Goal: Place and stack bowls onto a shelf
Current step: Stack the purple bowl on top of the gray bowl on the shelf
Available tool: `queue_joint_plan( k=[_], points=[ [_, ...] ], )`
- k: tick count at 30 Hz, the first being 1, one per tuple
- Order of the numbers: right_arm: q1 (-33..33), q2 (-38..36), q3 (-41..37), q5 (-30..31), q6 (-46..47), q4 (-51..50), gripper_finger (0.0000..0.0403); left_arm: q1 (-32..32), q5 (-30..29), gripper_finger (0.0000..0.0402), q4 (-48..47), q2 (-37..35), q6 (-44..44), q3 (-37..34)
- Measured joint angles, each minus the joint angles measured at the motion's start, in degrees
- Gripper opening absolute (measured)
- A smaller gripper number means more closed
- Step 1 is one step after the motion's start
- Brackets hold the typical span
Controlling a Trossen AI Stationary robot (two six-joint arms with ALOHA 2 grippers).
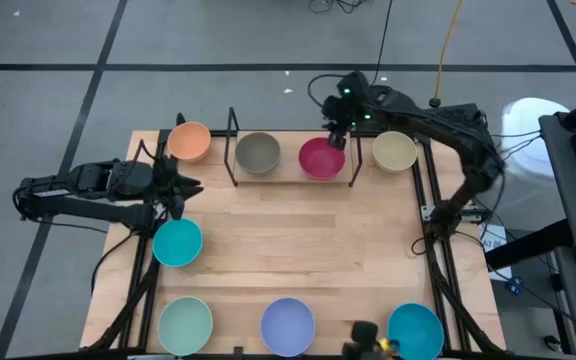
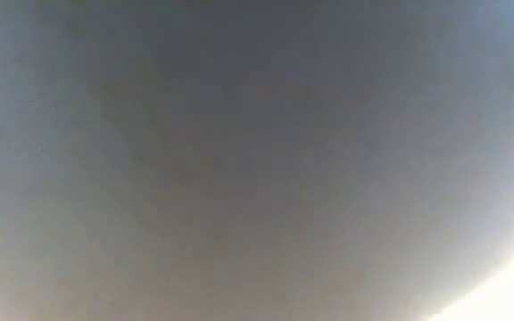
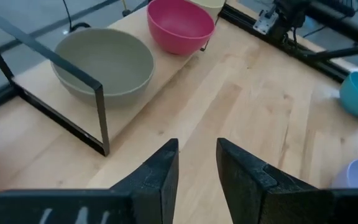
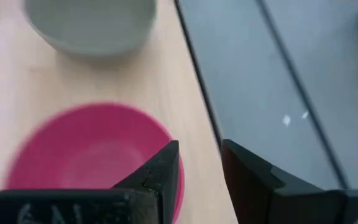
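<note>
Wooden table (image 1: 298,250) | right end effector (image 1: 336,137) released over magenta bowl (image 1: 321,158) | left end effector (image 1: 173,186) released

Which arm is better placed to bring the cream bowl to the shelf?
Right. Its gripper hangs open over the magenta bowl, beside the cream bowl. The left gripper sits across the table, near the orange bowl.

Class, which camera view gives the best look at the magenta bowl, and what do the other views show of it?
The left wrist view shows the magenta bowl best: nearly whole, with its side, on the shelf beside the olive-grey bowl. The high view shows it from above, the right claw at its rim. The right wrist view crops and blurs it. The low view shows nothing.
</note>
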Motion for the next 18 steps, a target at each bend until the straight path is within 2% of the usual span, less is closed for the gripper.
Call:
queue_joint_plan(
  k=[4,9,18],
  points=[
    [1.8,-7.6,0.0,3.0,-0.4,0.0,0.0115,-0.1,4.0,0.0113,0.8,1.2,-3.5,0.1],
    [4.2,-16.4,0.0,9.1,-4.1,-0.1,0.0115,-2.1,8.1,0.0113,3.9,8.9,-4.5,0.0],
    [7.7,-26.6,0.0,9.1,-4.1,-3.0,0.0115,-11.8,12.1,0.0113,14.7,26.2,-10.8,0.0]
  ],
)
